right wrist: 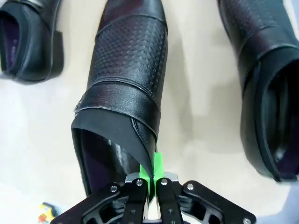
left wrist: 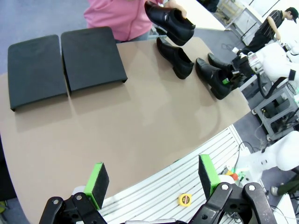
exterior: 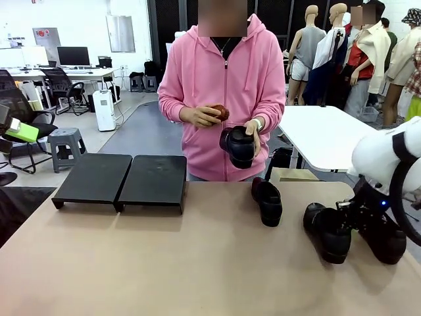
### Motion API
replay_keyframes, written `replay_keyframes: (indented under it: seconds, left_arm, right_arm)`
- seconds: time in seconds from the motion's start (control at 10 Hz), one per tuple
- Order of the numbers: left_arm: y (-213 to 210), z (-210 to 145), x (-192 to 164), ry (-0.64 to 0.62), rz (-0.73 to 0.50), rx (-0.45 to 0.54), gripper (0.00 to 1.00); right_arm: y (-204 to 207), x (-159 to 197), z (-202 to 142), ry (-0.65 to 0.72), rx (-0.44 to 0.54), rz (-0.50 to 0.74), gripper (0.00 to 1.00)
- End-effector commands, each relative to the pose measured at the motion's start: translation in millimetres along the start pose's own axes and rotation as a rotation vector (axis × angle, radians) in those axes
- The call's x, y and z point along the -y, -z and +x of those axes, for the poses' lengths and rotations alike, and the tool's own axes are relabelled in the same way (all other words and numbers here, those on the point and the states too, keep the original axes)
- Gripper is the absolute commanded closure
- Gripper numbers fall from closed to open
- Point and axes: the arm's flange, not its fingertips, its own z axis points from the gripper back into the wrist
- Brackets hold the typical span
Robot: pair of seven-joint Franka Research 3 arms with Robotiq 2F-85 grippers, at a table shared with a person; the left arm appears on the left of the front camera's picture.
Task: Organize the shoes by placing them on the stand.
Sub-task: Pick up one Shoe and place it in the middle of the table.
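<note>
Two joined black sections make up the stand [exterior: 118, 178] [left wrist: 65, 65] at the far left of the table, with nothing on it. In the right wrist view my right gripper [right wrist: 150, 179] is shut on the collar edge of a black shoe [right wrist: 128, 70] lying on the table; the same shoe [exterior: 327, 232] [left wrist: 212, 77] and gripper [exterior: 348, 214] sit at the right. A second shoe [exterior: 385, 237] [right wrist: 266, 79] lies beside it, and a third [exterior: 267, 201] [left wrist: 175, 57] [right wrist: 30, 42] lies nearer the person. The person holds another shoe [exterior: 238, 146] [left wrist: 169, 21]. My left gripper [left wrist: 152, 179] hangs open over the near table edge.
The person in a pink hoodie [exterior: 223, 79] stands at the far side behind the table's middle. A broad bare stretch of tan table [exterior: 164, 263] lies between the stand and the shoes. A yellow tape roll [left wrist: 185, 199] lies on the white slatted platform below the left gripper.
</note>
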Motion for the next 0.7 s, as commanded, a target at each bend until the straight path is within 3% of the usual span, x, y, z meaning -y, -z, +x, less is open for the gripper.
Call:
replay_keyframes:
  seconds: [0.0,0.2,0.3,0.6]
  left_arm:
    - [0,1,-2,0.005,-0.018,0.009,0.0]
    - [0,1,-2,0.005,-0.018,0.009,0.0]
    - [0,1,-2,0.005,-0.018,0.009,0.0]
    - [0,1,-2,0.005,-0.018,0.009,0.0]
  right_arm:
    - [-80,-9,-13,0.045,0.036,0.02,1.0]
    - [-166,-18,-51,0.045,0.12,0.076,1.0]
    - [-194,-24,-74,0.075,0.114,0.123,1.0]
    - [-233,-9,-128,0.053,0.189,0.109,1.0]
